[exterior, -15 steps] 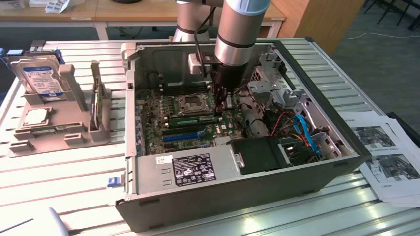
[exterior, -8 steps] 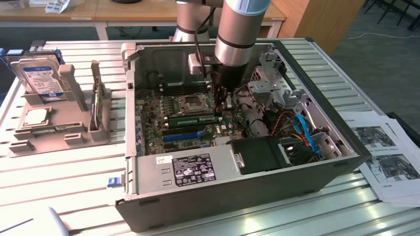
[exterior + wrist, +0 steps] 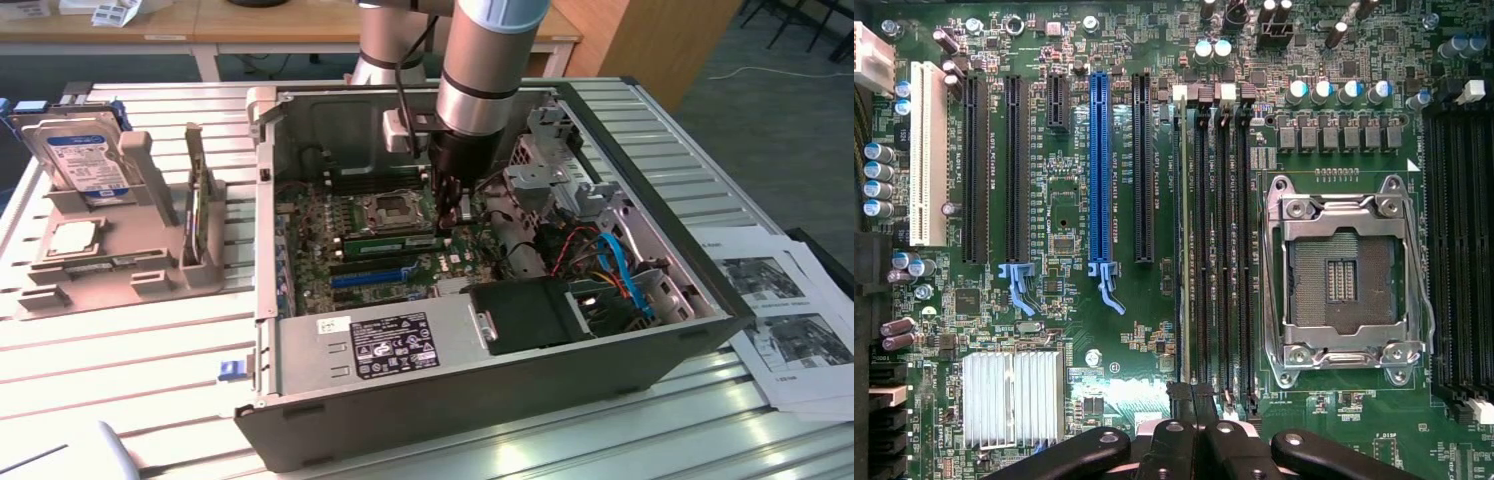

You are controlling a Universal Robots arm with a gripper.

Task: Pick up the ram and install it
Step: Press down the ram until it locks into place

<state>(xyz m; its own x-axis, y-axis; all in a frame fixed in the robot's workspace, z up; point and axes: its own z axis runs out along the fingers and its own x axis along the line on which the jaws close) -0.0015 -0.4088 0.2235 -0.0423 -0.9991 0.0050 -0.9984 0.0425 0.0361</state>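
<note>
Slatted metal table point(image 3: 134, 350), open computer case point(image 3: 467, 400), label text unreadable, ram point(image 3: 1183, 240) seated edge-up in slot, long axis parallel to blue slot point(image 3: 1099, 170), my gripper point(image 3: 1192, 400) fingers pressed together at its end.

The green, gold-printed flat motherboard point(image 3: 1154, 330) spreads under the black claw point(image 3: 1192, 395); just beyond its tips the thin green ram stick point(image 3: 1183, 230) stands edge-up among long black memory slots point(image 3: 1222, 240); farther off runs a bright blue plastic expansion slot point(image 3: 1098, 170), then a white one point(image 3: 927, 155); to the other side gleams the silver steel processor socket frame point(image 3: 1344, 280); a ribbed pale-grey aluminium heatsink point(image 3: 1012, 397) sits nearer.
</note>
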